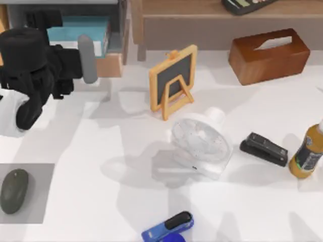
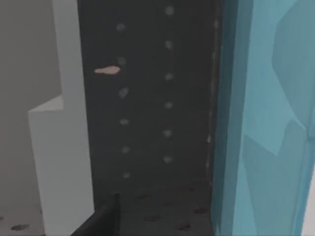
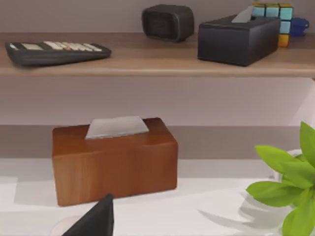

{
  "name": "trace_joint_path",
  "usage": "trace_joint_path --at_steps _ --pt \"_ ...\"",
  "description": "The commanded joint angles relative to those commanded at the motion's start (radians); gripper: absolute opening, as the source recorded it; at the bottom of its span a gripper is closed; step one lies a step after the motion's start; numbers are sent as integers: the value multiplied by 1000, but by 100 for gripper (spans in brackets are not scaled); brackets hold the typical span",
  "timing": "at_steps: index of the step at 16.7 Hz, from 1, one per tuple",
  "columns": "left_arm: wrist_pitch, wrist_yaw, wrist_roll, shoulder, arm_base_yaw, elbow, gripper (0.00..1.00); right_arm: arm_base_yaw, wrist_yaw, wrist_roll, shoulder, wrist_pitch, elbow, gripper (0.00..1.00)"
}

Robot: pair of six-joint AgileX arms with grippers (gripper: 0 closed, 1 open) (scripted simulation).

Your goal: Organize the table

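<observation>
Your white table (image 1: 101,201) spans the whole top view. Your left arm (image 1: 30,75) reaches toward the far-left shelf unit, its gripper (image 1: 87,58) at the teal books (image 1: 81,27); whether its fingers are spread, you cannot tell. You have one brown tissue box (image 1: 267,54), one chalkboard (image 1: 173,80), one fan (image 1: 201,143), two staplers, one bottle (image 1: 308,154), one mouse (image 1: 13,190).

The left arm (image 1: 30,80) is made of chunky black blocks and round black parts stacked together. A smooth white rounded piece (image 1: 10,113) sits at its lower end. A grey bar with a rounded tip (image 1: 88,58) sticks out by the black blocks. In the left wrist view a dark pointed finger tip (image 2: 106,219) pokes in. In the right wrist view a dark pointed finger tip (image 3: 98,219) shows too
</observation>
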Motion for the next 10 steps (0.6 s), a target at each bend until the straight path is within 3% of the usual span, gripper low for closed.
trace_joint_path --at_steps 10 --pt "52 -31 -8 -152 -30 -204 100 0 0 0 0 0 0 100"
